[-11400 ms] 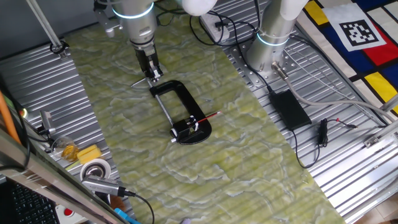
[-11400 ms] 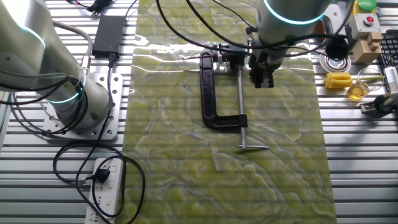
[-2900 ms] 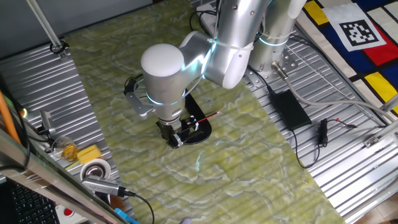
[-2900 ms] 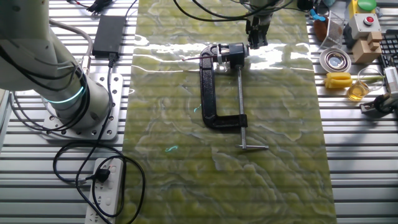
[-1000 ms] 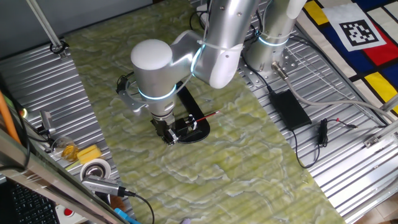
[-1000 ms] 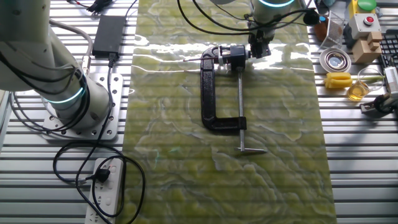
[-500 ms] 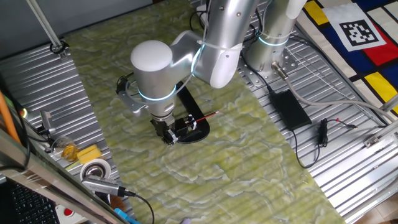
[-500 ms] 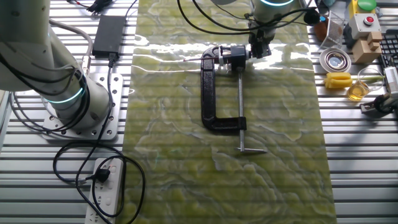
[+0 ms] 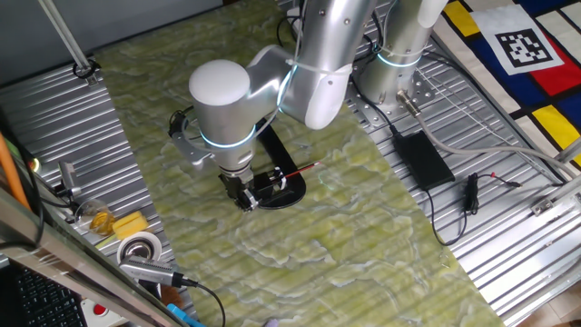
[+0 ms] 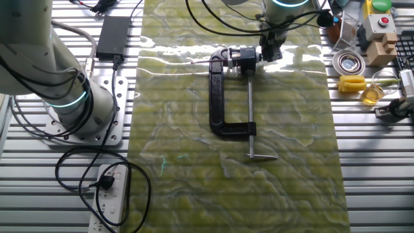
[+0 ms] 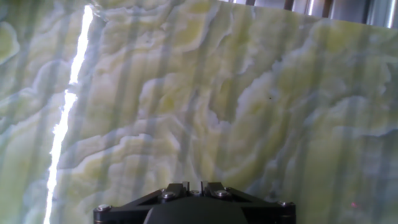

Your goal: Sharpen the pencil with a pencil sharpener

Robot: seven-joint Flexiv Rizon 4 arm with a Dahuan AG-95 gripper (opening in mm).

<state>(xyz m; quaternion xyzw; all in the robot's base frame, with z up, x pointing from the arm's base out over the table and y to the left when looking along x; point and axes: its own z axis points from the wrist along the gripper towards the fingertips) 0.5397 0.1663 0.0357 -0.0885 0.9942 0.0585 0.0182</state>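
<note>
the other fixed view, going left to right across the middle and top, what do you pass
Power brick → black frame of the C-clamp → its silver rod → gripper → roll of tape → yellow block.

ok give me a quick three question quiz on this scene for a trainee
1. True or false: the pencil lies flat on the mat, apart from the C-clamp.
2. Beside which part of the clamp is the gripper?
A. the rounded end of the frame
B. the T-handle end of the silver rod
C. the power brick
3. What colour is the pencil?

Key:
1. False: it is in the sharpener, sticking out sideways.
2. A
3. Red
</note>
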